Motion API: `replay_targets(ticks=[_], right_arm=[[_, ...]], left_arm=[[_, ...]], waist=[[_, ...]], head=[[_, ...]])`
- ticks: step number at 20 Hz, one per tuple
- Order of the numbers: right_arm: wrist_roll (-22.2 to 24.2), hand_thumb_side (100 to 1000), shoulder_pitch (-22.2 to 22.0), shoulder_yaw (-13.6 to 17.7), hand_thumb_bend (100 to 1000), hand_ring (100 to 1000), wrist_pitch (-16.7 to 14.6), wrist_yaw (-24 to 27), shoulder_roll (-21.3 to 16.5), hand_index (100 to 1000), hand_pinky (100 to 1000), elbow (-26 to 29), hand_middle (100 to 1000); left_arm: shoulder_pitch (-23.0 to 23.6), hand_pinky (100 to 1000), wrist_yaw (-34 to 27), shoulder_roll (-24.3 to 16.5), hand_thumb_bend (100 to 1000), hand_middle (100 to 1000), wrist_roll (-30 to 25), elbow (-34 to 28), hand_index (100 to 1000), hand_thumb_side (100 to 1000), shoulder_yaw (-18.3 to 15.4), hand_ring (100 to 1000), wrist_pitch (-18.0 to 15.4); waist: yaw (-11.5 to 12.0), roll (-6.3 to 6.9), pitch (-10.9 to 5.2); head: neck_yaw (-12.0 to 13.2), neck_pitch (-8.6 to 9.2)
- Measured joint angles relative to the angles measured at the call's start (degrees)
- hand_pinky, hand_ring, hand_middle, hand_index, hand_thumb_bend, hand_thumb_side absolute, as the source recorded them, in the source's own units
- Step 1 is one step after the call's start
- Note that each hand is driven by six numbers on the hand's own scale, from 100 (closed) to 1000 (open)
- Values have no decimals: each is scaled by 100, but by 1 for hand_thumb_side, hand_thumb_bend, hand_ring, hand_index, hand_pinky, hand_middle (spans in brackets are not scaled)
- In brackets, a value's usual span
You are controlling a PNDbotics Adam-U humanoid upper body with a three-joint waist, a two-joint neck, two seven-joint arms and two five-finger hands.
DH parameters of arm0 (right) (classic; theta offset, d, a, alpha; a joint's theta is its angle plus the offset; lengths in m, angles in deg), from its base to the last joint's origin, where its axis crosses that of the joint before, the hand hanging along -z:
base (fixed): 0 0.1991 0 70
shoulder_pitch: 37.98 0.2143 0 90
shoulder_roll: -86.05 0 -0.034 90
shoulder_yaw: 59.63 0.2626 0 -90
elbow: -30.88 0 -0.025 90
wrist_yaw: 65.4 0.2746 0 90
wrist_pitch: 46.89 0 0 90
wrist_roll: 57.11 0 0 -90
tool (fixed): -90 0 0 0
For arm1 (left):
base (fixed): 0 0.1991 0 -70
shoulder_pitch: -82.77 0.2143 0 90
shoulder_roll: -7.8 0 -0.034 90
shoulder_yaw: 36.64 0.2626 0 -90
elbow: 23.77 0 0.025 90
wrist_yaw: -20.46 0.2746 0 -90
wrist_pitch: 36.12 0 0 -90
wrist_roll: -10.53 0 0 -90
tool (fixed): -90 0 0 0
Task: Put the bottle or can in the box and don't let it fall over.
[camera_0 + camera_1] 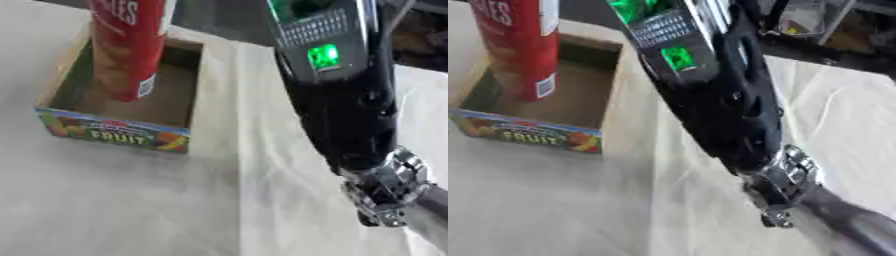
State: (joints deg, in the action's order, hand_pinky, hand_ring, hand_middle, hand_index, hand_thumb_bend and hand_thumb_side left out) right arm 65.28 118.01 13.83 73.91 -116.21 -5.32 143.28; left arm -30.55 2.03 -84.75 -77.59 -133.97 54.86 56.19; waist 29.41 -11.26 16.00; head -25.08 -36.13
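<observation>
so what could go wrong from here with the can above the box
The tall red can hangs above the shallow fruit box, whose low walls would barely stop a tip. The robot's right forearm passes close beside it, so a sideways swing would carry it along. The can is held, but the grip on it is out of view.

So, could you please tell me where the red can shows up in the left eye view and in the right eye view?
Left eye view: the red can hangs in the upper left, its base above the cardboard box, its top cut off by the frame.
Right eye view: the same can sits further left, at the upper left corner.
Shared landmark: the box's front panel reading FRUIT, just below the can in both.
</observation>
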Motion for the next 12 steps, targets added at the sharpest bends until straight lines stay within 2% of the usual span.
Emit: replay_targets(ticks=[8, 12], right_arm=[[-258, 100, 190, -290, 100, 490, 63, -300, 15, 485, 233, -618, 548], [-501, 100, 206, -420, 100, 546, 77, -336, 56, 589, 317, -960, 601]], left_arm=[[-145, 806, 0, 43, 188, 1000, -102, -4, 896, 760, 77, 1000, 49], [-192, 807, 0, 43, 188, 1000, -107, -19, 896, 763, 78, 1000, 52]], waist=[[401, -133, 158], [471, -180, 227]], head=[[-411, 48], [-491, 57]])
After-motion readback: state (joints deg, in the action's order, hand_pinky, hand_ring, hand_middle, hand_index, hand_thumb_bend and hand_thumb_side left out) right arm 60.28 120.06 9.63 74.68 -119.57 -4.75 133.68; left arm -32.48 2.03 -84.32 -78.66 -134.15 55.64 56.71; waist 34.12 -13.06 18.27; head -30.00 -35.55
